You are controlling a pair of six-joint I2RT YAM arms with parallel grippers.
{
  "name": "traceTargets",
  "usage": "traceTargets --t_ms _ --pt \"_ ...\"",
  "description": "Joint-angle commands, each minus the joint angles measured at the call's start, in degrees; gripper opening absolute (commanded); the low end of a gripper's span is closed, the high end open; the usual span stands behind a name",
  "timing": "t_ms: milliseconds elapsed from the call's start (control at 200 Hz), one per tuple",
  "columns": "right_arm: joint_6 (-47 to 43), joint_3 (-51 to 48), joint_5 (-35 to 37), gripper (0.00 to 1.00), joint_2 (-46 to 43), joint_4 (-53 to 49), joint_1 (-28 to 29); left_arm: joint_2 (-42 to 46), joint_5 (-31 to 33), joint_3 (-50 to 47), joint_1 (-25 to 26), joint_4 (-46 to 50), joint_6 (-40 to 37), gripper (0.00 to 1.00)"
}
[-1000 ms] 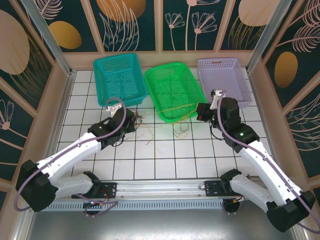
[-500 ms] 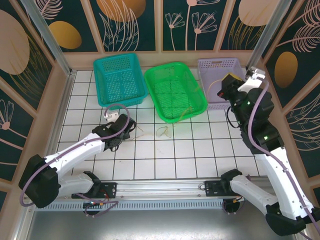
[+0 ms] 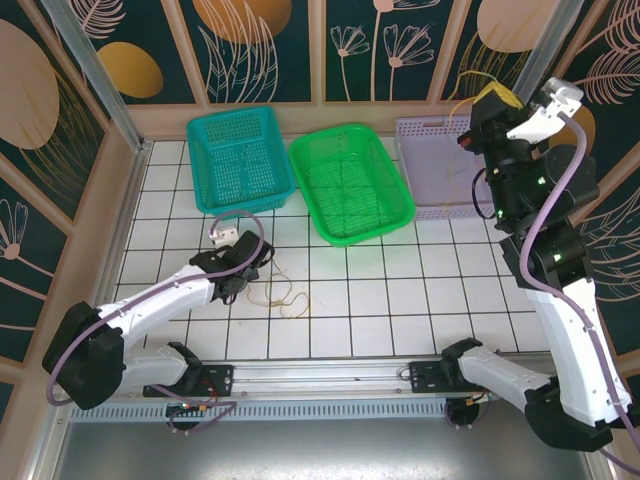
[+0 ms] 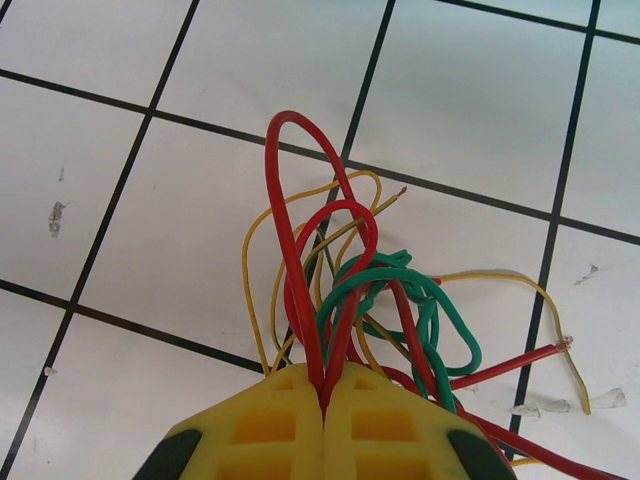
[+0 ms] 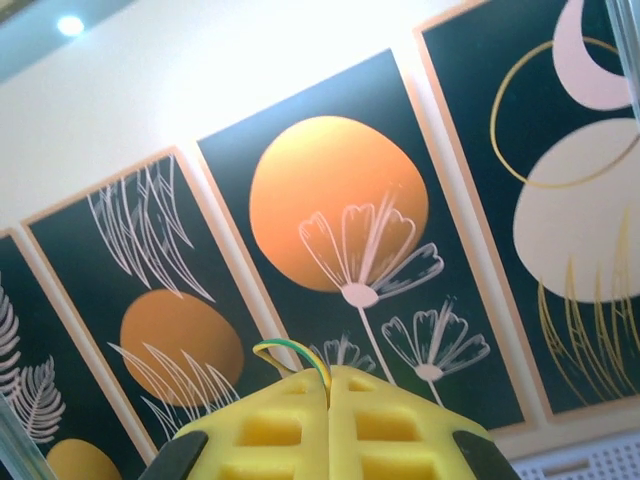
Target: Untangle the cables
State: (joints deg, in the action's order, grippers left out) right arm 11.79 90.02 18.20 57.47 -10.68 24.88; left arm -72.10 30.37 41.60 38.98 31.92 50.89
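Note:
My left gripper (image 4: 325, 375) is shut on a bundle of cables low over the tiled floor. Two red cable (image 4: 300, 220) strands run into its closed yellow jaws, with green cable (image 4: 425, 300) loops and thin yellow cable (image 4: 255, 265) strands tangled just beyond. From above, the left gripper (image 3: 250, 268) sits left of centre, and a loose tan cable loop (image 3: 285, 295) lies on the tiles to its right. My right gripper (image 3: 486, 98) is raised high at the back right, over the purple basket. In the right wrist view, the right gripper (image 5: 328, 378) is shut on a short yellow-green cable (image 5: 290, 350) loop.
Three baskets stand along the back wall: teal (image 3: 232, 115), green (image 3: 300, 150) and purple (image 3: 435, 122). Decorated wall panels close in the sides and back. White tiled floor lies between the arms and the baskets.
The right arm has swung up and to the right from the green basket's front edge, carrying a cable with it. The left gripper stayed low with its bundle, and the floor tangle has thinned.

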Motion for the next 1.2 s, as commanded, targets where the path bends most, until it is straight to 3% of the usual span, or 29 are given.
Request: traceTargets --t_ms 0,135,240,290,490,736,801,996,1191 --pt "-3.28 2.76 -6.39 0.00 1.77 3.38 -0.36 -1.25 0.64 2.91 -0.29 -0.47 -0.26 0.21" --pt "-4.16 3.40 -16.50 0.00 3.96 3.58 -0.36 0.53 -0.57 9.19 -0.27 1.11 0.98 0.55" --pt "-2.68 3.55 -23.96 0.00 5.98 2.46 -0.36 2.62 -0.82 16.39 -0.27 2.61 1.66 0.69" --pt "-1.50 3.46 -26.90 0.00 6.94 2.27 -0.35 3.13 -0.76 19.93 -0.24 2.97 1.54 0.71" --pt "1.83 1.39 -32.36 0.00 8.58 3.56 -0.36 3.64 -9.00 27.43 -0.25 -4.74 2.18 0.68" --pt "4.47 0.81 -35.71 0.00 10.23 2.81 -0.36 1.94 -31.48 21.00 -0.11 -21.07 24.37 0.53" --pt "5.66 -0.03 -35.94 0.00 10.35 3.29 -0.36 1.24 -35.09 18.43 0.88 -26.86 26.85 0.52" --pt "9.23 -0.55 -37.48 0.00 11.34 4.38 -0.11 -1.78 -41.78 15.81 3.69 -36.68 22.87 0.58" --pt "10.61 0.56 -39.37 0.00 12.94 3.33 -0.10 -6.16 -44.86 15.08 5.09 -33.70 7.95 0.57"
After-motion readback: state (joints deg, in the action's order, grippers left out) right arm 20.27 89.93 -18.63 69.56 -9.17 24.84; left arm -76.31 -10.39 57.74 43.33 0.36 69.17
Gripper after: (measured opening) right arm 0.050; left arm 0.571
